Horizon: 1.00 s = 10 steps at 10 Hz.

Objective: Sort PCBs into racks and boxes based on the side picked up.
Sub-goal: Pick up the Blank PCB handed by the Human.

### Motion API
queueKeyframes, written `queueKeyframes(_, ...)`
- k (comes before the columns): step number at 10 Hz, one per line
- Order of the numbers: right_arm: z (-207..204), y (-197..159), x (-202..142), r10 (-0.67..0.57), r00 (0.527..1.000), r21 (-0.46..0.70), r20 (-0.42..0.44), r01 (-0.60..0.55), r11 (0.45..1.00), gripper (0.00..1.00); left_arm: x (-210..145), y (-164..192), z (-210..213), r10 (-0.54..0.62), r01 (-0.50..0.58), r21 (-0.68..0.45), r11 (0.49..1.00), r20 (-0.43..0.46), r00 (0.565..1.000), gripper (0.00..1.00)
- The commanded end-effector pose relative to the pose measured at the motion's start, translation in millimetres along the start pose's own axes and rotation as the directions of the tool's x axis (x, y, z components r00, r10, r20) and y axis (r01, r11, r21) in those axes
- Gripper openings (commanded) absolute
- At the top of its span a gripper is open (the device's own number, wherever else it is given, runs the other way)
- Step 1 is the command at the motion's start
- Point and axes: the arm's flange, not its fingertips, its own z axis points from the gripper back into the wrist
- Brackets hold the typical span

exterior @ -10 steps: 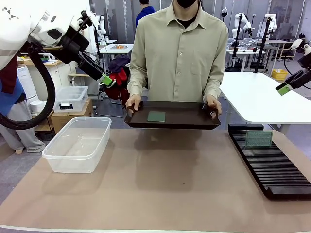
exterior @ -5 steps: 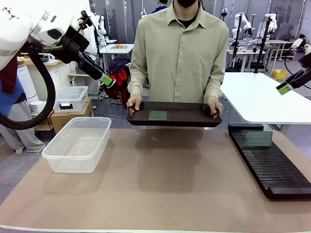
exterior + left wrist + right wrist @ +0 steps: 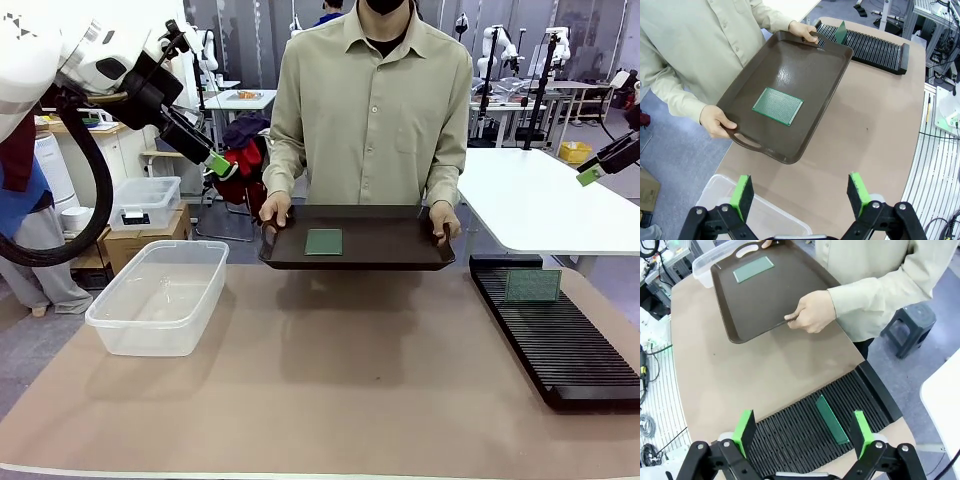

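Observation:
A person across the table holds a dark brown tray (image 3: 385,250) by both handles above the table's far edge. One green PCB (image 3: 323,241) (image 3: 778,105) (image 3: 754,268) lies flat on the tray's left half. Another PCB (image 3: 532,286) (image 3: 831,419) stands upright in a slot near the far end of the black rack (image 3: 560,345) (image 3: 880,47) (image 3: 790,440) on the right. The clear box (image 3: 160,297) (image 3: 702,262) sits on the left with nothing in it. My left gripper (image 3: 222,165) (image 3: 800,182) hangs open, high at the left. My right gripper (image 3: 590,176) (image 3: 802,420) is open, high at the right edge above the rack.
A white table (image 3: 540,205) stands beyond the rack at the right. A smaller lidded bin (image 3: 145,203) rests on a cardboard box off the table at the left. The brown mat (image 3: 350,380) between box and rack is bare.
The person has tipped the tray slightly toward me, so the PCB shows more fully. My right gripper has drifted a little up and to the right. The left arm is still.

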Motion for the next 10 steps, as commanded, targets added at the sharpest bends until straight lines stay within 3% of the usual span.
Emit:
queueKeyframes(1,3.3,1.5,0.5,-0.009,1.000,-0.006,-0.006,0.009,1.000,1.00,-1.8,0.6,-1.0,0.003,-0.003,-0.017,1.000,0.016,1.000,1.00)
queueKeyframes(10,3.3,1.5,0.5,-0.009,1.000,-0.006,-0.006,0.009,1.000,1.00,-1.8,0.6,-1.0,0.003,-0.003,-0.017,1.000,0.016,1.000,1.00)
